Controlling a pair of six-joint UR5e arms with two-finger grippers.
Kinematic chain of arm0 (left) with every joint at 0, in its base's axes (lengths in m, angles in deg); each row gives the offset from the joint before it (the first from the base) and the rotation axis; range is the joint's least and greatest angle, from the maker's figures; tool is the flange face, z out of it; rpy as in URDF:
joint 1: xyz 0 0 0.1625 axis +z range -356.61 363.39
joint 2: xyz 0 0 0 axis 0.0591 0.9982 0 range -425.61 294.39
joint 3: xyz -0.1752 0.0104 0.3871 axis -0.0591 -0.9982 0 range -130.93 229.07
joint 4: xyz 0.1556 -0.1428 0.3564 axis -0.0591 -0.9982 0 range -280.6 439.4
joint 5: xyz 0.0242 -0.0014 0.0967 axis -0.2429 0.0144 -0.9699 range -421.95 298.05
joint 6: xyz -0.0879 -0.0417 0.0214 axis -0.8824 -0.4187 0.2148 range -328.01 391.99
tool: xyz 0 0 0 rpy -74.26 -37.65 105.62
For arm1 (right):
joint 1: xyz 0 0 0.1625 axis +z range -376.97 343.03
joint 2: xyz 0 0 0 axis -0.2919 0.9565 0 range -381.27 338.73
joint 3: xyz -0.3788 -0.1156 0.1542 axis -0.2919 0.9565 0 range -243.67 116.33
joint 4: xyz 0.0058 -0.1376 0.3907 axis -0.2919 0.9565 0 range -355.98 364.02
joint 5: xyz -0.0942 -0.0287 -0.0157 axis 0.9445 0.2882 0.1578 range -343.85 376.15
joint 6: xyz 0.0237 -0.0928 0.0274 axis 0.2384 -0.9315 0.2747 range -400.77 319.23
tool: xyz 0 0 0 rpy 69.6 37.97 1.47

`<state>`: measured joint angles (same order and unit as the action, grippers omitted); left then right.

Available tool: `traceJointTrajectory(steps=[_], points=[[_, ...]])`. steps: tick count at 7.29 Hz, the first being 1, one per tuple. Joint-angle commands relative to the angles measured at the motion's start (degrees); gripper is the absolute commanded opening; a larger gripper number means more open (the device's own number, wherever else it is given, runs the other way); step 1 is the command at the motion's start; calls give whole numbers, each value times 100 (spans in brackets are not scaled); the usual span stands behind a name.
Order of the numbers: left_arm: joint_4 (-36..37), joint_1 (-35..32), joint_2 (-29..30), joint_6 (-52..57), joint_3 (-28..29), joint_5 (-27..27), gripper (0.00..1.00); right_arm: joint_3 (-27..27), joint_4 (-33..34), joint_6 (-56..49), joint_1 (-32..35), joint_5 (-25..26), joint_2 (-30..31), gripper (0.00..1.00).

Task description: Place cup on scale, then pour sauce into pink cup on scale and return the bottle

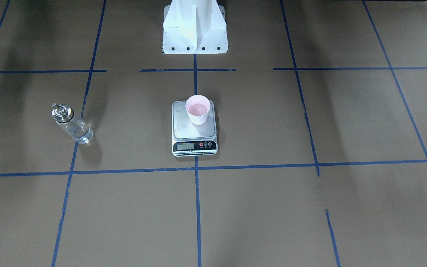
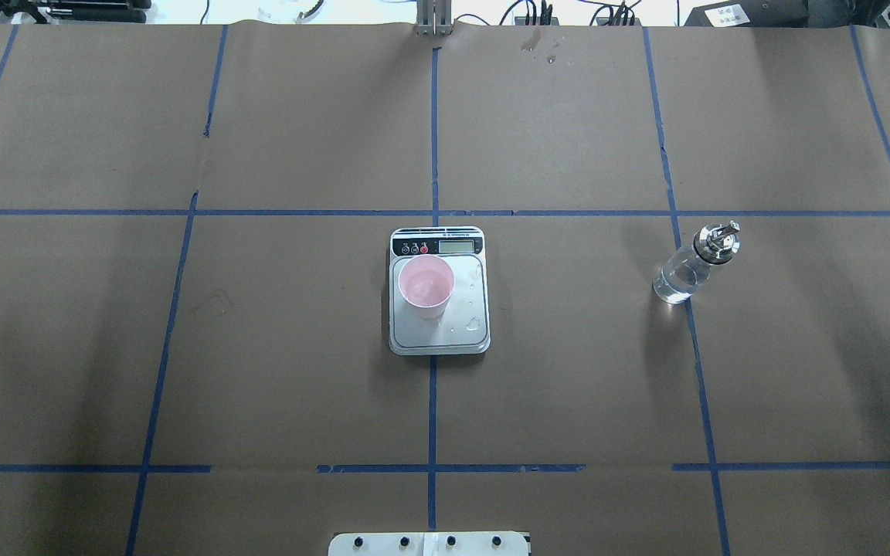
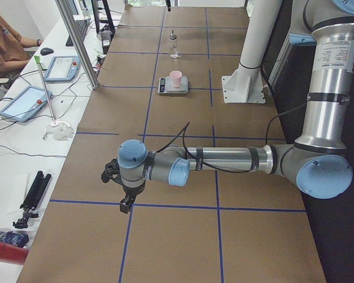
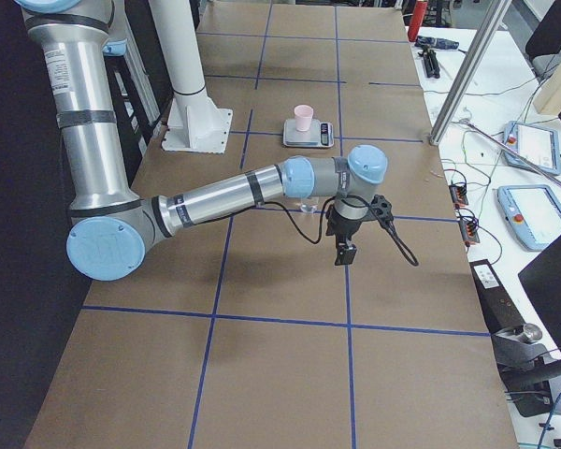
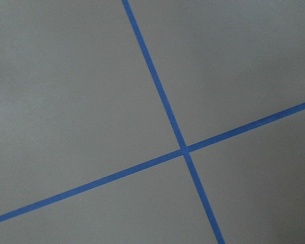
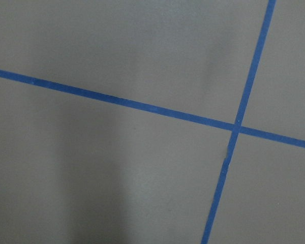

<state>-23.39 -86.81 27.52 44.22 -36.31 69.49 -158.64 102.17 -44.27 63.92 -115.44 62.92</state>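
Note:
The pale pink cup [image 2: 426,286] stands upright on the silver scale [image 2: 468,336], near the middle of the platform; it also shows in the front view [image 1: 198,109]. The clear glass bottle [image 2: 694,264] with the metal spout stands upright on the table to the scale's right, holding some clear sauce [image 2: 675,284]. My left gripper [image 3: 125,203] hangs over the table's left end, far from the scale. My right gripper [image 4: 343,254] hangs over the right end. Both show only in side views, so I cannot tell whether they are open or shut.
Brown paper with blue tape lines [image 2: 433,139] covers the table. A few droplets lie on the scale platform [image 2: 474,324]. The robot's white base [image 1: 194,27] stands near the scale. Tablets and cables [image 3: 26,100] lie on the side bench, where a person sits.

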Motion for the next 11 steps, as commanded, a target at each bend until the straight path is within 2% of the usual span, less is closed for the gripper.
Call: traceJointTrajectory(steps=[1, 6, 8, 11], points=[[23, -6, -14, 7, 65, -40, 100, 872, -1407, 42, 530, -635, 343, 100], [294, -7, -172, 15, 22, -23, 100, 753, -1387, 182, 1060, -754, 467, 100], [357, -7, -189, 15, 4, 4, 100, 691, -1395, 682, 1069, -745, 475, 100], [366, -7, -190, -72, 30, 30, 100, 682, -1404, 693, 1069, -710, 475, 100]])
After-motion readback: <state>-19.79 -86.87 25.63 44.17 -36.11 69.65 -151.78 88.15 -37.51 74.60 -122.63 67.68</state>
